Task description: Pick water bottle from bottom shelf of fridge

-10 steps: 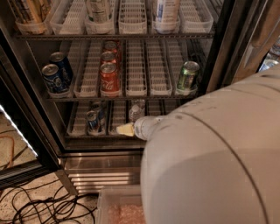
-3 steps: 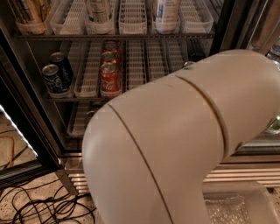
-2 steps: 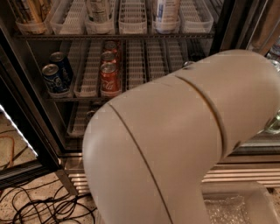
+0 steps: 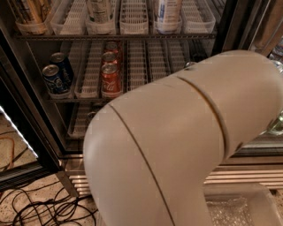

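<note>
My pale arm (image 4: pixel 177 141) fills the middle and right of the camera view. My gripper is hidden behind it, near the middle of the view. The fridge (image 4: pixel 22 110) stands open in front, with a ribbed steel base (image 4: pixel 73 176). Only the left end of the bottom shelf (image 4: pixel 79 126) shows, with a white lane tray and a can top (image 4: pixel 91 115). The water bottle cannot be made out. A clear greenish thing (image 4: pixel 277 126) peeks out at the right edge behind the arm; I cannot tell what it is.
The middle shelf holds two blue-and-silver cans (image 4: pixel 55 77) and red cans (image 4: pixel 110 77) in white lane trays. The top rack holds bottles (image 4: pixel 167 13). Black cables (image 4: pixel 40 207) lie on the floor at left. A clear plastic bin (image 4: pixel 239 205) sits at the bottom right.
Since 3.3 s ago my arm has swung up across the view and now covers the bottom shelf's middle, where the gripper was. Over the last second it has hardly moved.
</note>
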You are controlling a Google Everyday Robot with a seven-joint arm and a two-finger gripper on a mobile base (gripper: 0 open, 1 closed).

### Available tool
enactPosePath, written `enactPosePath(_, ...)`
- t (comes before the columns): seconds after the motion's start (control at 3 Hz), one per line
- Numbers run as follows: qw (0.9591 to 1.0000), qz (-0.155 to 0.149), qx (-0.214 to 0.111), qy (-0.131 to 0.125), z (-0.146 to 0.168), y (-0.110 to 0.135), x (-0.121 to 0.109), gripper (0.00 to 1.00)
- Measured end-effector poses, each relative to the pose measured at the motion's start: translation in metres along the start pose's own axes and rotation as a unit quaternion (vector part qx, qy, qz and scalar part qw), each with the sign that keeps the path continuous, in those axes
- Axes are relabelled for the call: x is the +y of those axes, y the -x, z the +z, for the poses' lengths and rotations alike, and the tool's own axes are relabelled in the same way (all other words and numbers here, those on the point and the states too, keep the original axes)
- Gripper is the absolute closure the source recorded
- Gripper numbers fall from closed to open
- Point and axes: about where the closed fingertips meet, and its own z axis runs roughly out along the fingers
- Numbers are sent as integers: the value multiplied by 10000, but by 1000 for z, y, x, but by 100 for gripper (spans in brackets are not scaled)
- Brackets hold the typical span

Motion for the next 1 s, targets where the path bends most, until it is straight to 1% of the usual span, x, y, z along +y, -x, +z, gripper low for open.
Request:
enactPosePath(0.33, 9999, 0, -28, 108, -8, 7, 5, 100)
enactPosePath(0.67, 9998, 30, 19, 182, -18, 4, 8, 100)
enactPosePath(1.0, 9997, 39, 128, 228, -22, -4, 11, 100)
